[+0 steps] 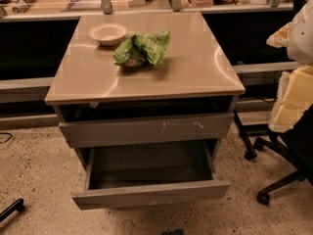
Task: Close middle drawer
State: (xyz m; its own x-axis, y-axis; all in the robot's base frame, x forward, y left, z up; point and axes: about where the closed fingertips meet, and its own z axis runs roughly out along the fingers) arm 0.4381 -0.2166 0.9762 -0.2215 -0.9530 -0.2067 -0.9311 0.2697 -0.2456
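The middle drawer of the grey cabinet is pulled far out toward me. Its plain flat front has no handle, and its dark grey inside looks empty. Above it, a grey drawer front with pale scratch marks stands a little out from the cabinet body. My gripper is in view at the right edge. A small dark shape shows at the bottom edge, just in front of the open drawer; I cannot tell what it is.
On the beige cabinet top sit a pale bowl and a crumpled green bag. An office chair base stands to the right. A black wheeled leg is at lower left. The floor is speckled.
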